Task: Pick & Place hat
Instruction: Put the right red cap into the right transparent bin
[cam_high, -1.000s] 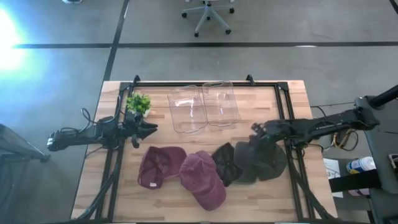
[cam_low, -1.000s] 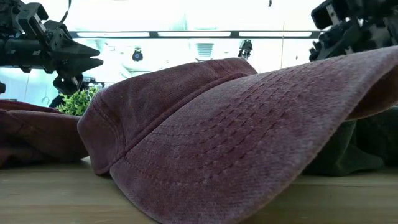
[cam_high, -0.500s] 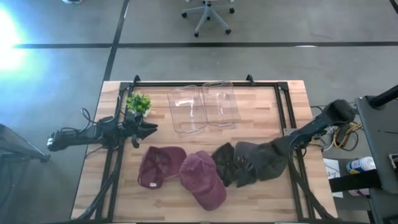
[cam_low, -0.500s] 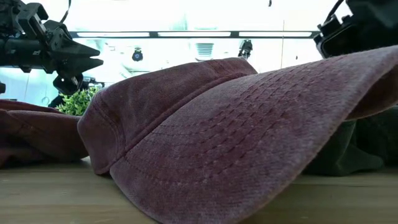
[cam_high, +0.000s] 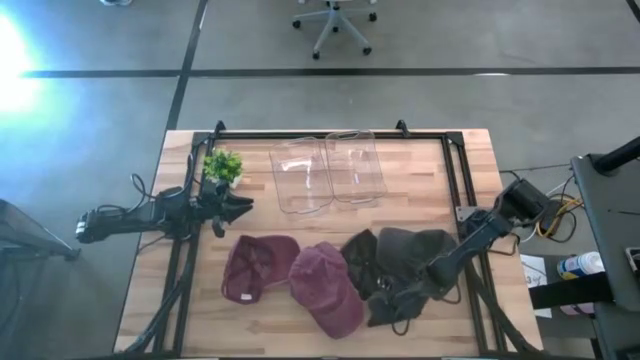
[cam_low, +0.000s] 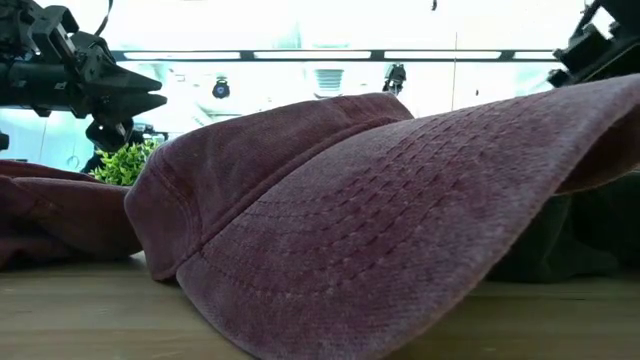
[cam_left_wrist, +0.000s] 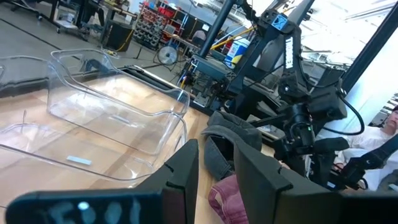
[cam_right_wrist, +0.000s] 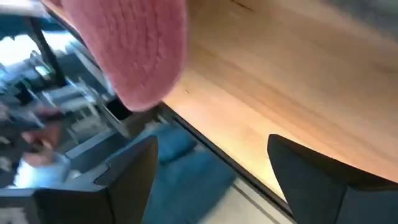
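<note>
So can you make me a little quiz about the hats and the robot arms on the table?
1. True or false: the little green plant sits beside the left gripper.
2. How many clear bins are on the table?
A) one B) two C) four
3. Fill in: the right gripper is low over the ____ hats, not the maroon hats.

Key: 1 true; 2 B; 3 dark.
</note>
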